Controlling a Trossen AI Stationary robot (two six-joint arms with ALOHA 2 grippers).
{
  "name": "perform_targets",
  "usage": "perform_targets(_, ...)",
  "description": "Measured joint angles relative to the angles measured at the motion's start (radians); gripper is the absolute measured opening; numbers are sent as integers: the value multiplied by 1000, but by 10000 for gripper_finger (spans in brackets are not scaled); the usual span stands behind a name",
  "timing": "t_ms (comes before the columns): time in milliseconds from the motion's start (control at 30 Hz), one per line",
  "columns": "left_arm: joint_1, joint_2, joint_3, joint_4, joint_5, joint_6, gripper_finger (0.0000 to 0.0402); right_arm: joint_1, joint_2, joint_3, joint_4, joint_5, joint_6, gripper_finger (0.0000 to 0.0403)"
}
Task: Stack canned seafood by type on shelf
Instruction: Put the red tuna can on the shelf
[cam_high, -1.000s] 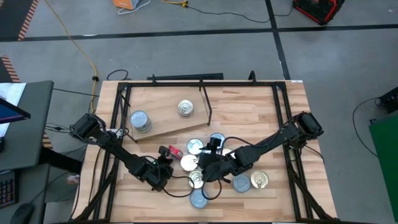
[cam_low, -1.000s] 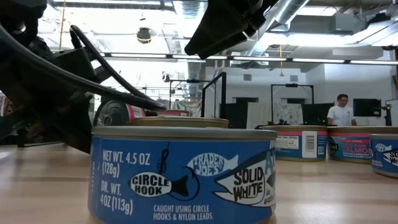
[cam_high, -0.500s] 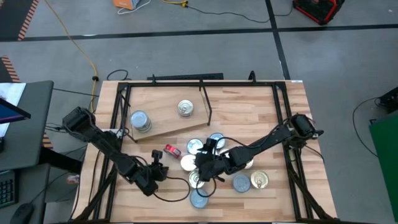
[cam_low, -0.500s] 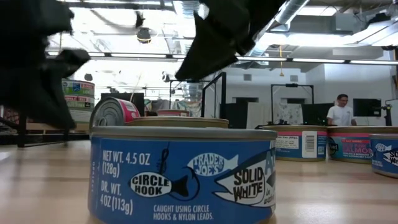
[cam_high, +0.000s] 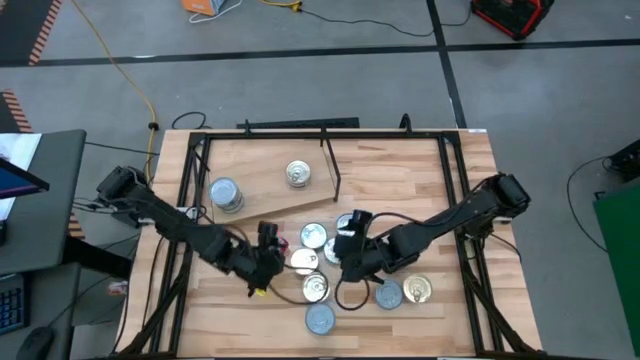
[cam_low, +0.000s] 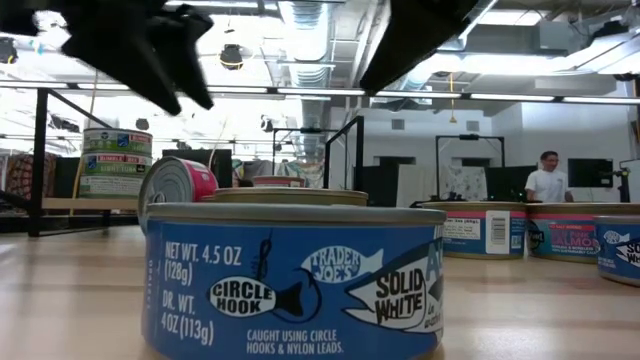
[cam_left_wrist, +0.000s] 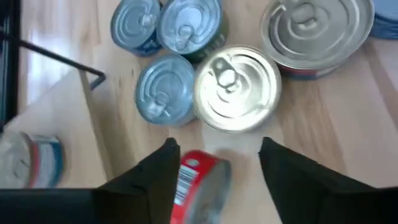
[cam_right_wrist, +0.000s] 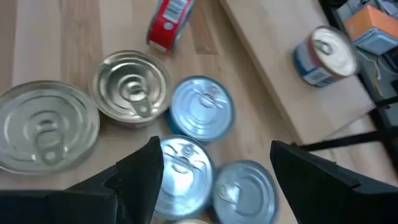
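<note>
The canned seafood lies mostly in a cluster of flat round tins (cam_high: 315, 262) on the butcher-block table, lids up. One red-labelled tin (cam_left_wrist: 198, 185) stands tilted on its rim (cam_low: 176, 190) at the cluster's left. The shelf (cam_high: 270, 185), a plywood board with a black rod (cam_high: 330, 165), carries tins, some of them stacked. My left gripper (cam_high: 268, 238) hangs open above the red tin, with its fingers (cam_left_wrist: 163, 163) either side of the tin and clear of it. My right gripper (cam_right_wrist: 214, 168) hangs open above the cluster (cam_high: 347, 235).
A blue-labelled tin (cam_low: 292, 280) stands close to the low camera near the table's front edge. A black metal frame (cam_high: 190, 200) runs round the tabletop. A person (cam_low: 547, 183) stands far off in the room behind.
My left gripper has risen from the tabletop beside the red tin, and its fingers have opened. My right gripper has drawn back a little toward the table's far right. The red tin has shifted a little to the left; the other tins have kept their places.
</note>
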Motion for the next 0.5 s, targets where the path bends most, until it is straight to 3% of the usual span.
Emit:
perform_targets(100, 78, -4, 25, -10, 92, 88, 239, -2, -34, -22, -6, 3, -11, 324)
perform_targets(267, 209, -2, 24, -66, 261, 143, 244, -26, -123, -170, 103, 3, -29, 324)
perform_targets(500, 306, 2, 24, -118, 377, 234, 245, -69, -287, -373, 275, 2, -29, 324)
